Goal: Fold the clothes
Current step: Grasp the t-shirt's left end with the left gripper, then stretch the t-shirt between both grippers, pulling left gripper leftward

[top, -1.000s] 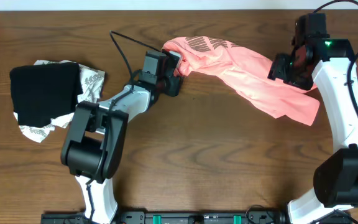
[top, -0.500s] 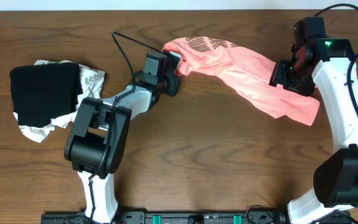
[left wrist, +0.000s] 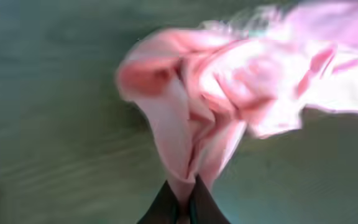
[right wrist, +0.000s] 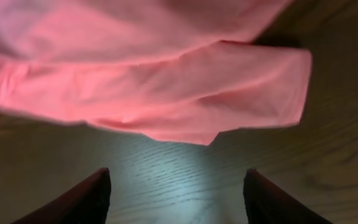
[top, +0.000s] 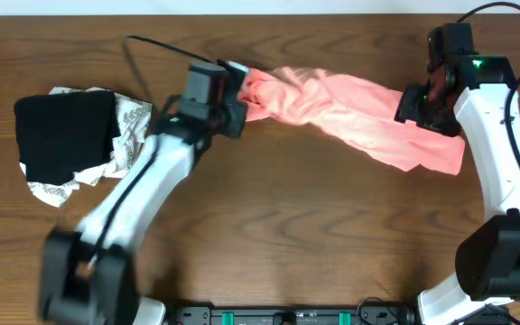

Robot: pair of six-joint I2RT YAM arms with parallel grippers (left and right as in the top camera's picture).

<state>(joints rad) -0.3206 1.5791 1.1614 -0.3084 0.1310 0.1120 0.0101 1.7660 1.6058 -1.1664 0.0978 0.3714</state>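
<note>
T-shirt: salmon-pink, drawn out into a twisted band across the far side of the bench, running from the left jaws to the right arm; its right end lies wider and flatter on the wood
Left jaws: pressed together, pinching the bunched left end of the T-shirt; in the left wrist view the folds gather down into the dark fingertips at the bottom edge, the whole view blurred
Right jaws: spread, nothing between them; in the right wrist view the two dark fingers stand at the lower corners with bare wood between, and the T-shirt's edge lies just beyond them
Black garment: folded, at the left end of the bench, well apart from the T-shirt
White patterned cloth: crumpled, under the black garment, showing around its edges
</note>
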